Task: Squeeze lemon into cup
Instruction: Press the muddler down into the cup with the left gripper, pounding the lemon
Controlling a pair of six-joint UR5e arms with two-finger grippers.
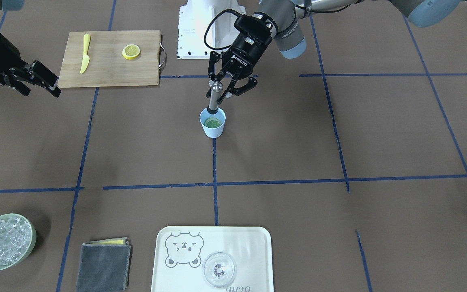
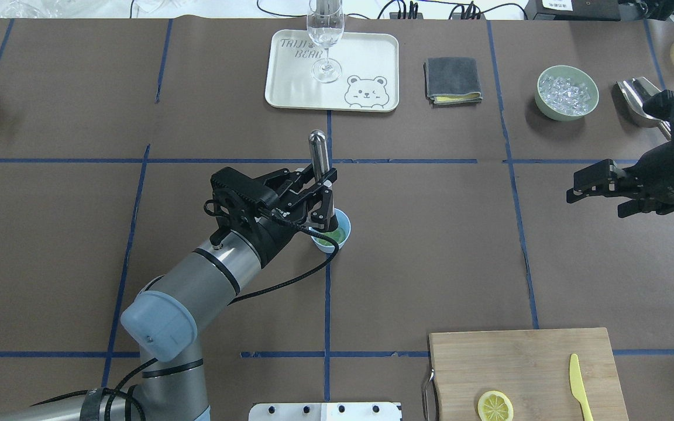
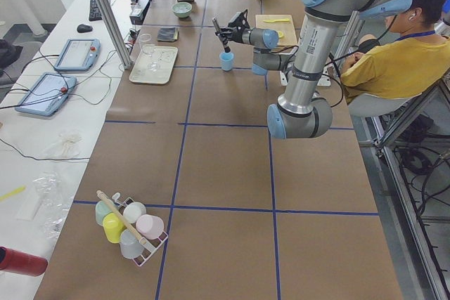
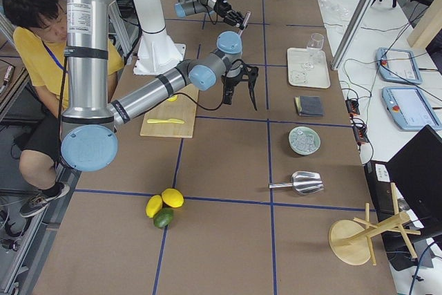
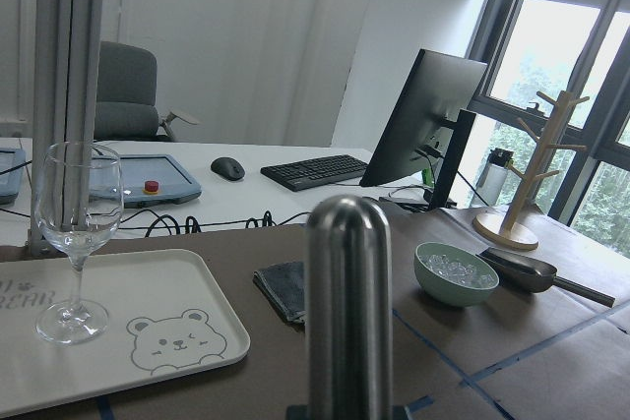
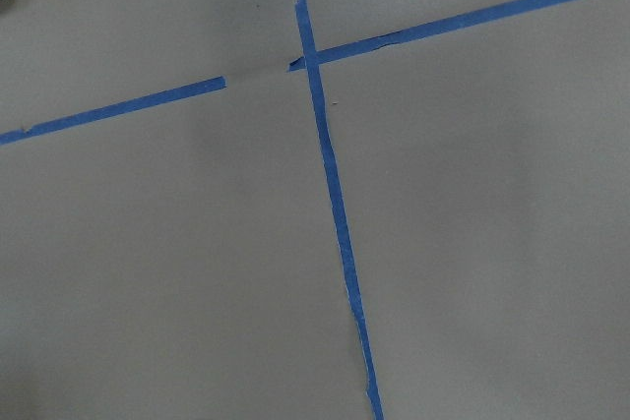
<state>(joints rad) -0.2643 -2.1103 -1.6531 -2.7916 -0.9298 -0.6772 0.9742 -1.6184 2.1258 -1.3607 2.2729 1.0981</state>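
Note:
The light-blue cup (image 1: 212,126) stands at the table's middle and also shows in the overhead view (image 2: 337,234). One lemon slice (image 1: 213,121) lies flat inside it, tinted green. A steel muddler (image 1: 214,97) is held slightly tilted at the cup's mouth, its lower end above the slice. My left gripper (image 1: 218,94) is shut on the muddler's shaft just above the cup (image 2: 326,199). The muddler's rounded top shows in the left wrist view (image 5: 346,302). The second lemon slice (image 1: 131,51) lies on the wooden cutting board (image 1: 108,73). My right gripper (image 2: 597,202) is open and empty, well away from the cup.
A yellow plastic knife (image 1: 84,59) lies on the board. A cream tray (image 2: 296,88) holds a clear stemmed glass (image 2: 325,35). A folded grey cloth (image 2: 453,80), a green bowl of ice (image 2: 567,92) and a metal scoop (image 2: 635,99) sit along the far side.

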